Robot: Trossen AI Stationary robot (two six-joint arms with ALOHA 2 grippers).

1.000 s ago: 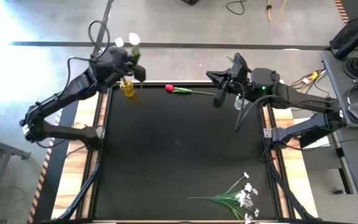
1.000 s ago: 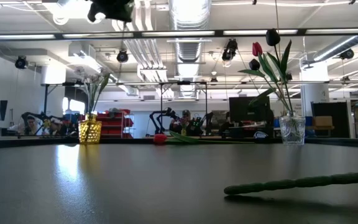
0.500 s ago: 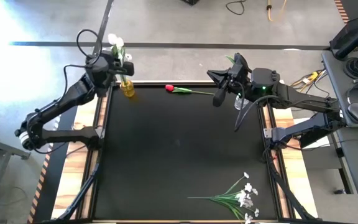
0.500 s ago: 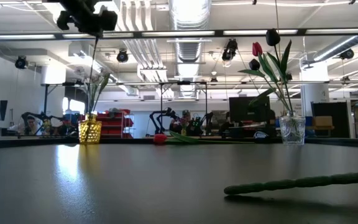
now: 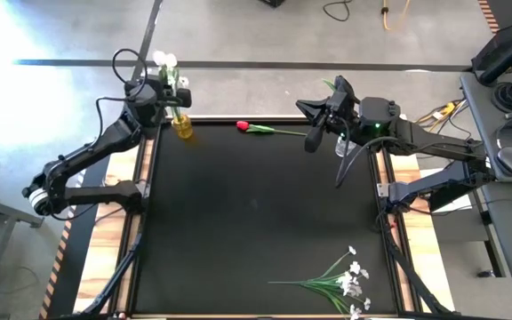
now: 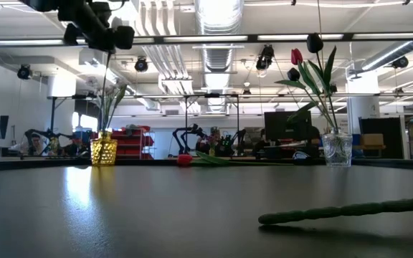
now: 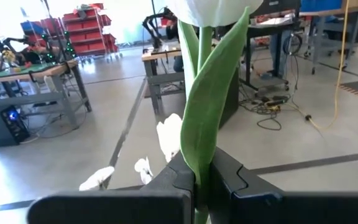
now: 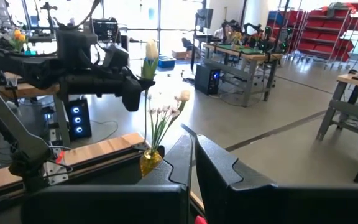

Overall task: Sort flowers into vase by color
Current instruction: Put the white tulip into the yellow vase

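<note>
From the high view, I had the left gripper [image 5: 169, 87] above the yellow vase [image 5: 183, 127], jaws shut on a white tulip [image 5: 162, 59] so its stem could go straight down. The right gripper [image 5: 312, 140] waited closed and empty beside the clear vase [image 5: 342, 147]; a red tulip [image 5: 243, 126] lay on the tabletop [image 5: 256, 213]. In the low view, the stem hung over that vase. In the left wrist view, the jaws pinched stem and leaf.

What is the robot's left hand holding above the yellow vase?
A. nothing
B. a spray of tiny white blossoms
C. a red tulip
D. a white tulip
D: the left hand is shut on the green stem of a white tulip, held over the yellow vase.
</note>
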